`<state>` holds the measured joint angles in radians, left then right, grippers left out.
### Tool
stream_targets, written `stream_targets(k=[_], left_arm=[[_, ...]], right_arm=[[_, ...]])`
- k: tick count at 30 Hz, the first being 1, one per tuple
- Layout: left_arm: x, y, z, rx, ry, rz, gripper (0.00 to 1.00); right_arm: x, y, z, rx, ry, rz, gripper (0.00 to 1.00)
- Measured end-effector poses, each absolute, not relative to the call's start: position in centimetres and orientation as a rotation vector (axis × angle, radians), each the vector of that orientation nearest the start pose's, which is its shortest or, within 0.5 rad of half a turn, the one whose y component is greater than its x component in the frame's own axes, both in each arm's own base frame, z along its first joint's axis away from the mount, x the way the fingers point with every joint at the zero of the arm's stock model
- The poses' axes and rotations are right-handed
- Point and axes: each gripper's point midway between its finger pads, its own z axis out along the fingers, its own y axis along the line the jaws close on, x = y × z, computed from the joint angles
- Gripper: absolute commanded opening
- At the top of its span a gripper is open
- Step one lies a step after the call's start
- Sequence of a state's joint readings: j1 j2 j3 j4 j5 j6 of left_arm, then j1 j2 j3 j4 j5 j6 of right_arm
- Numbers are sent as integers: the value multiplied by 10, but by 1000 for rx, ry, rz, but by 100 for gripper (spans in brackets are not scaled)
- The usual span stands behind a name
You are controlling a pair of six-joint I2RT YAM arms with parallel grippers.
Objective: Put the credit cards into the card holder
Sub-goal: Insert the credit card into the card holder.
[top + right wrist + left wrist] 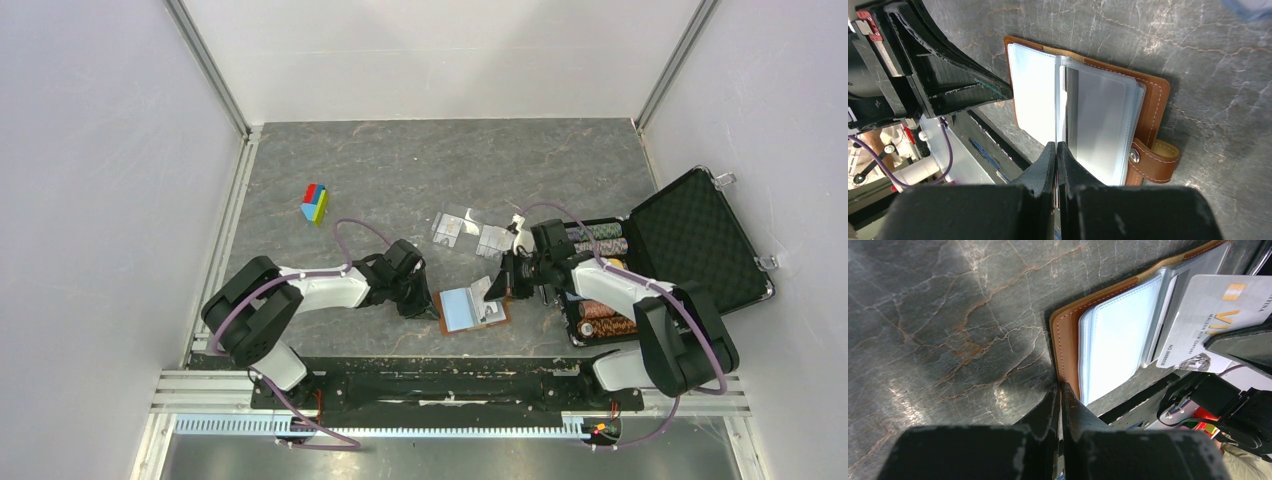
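On the grey marbled table, left of the open black case, the brown card holder lies open just below the top view's centre, its clear sleeves facing up. A pale credit card hangs tilted above its right half, clamped in the fully closed right gripper. The left gripper, fingers nearly together, pinches the holder's left leather edge.

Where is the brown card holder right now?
Top view: the card holder lies open on the table's near centre, between the left hand and the right hand.
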<state>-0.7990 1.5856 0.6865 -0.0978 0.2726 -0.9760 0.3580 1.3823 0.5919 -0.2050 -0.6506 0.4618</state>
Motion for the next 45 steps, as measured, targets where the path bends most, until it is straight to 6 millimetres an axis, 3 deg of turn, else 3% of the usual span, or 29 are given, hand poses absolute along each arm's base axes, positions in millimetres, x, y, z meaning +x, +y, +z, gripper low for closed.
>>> stream_targets(k=[18, 45], left_arm=[[172, -296, 13, -134, 2853, -922, 2], [171, -302, 13, -125, 2880, -942, 2]], right_arm=[[200, 218, 31, -141, 2622, 1211, 0], [192, 227, 30, -189, 2643, 1266, 0]])
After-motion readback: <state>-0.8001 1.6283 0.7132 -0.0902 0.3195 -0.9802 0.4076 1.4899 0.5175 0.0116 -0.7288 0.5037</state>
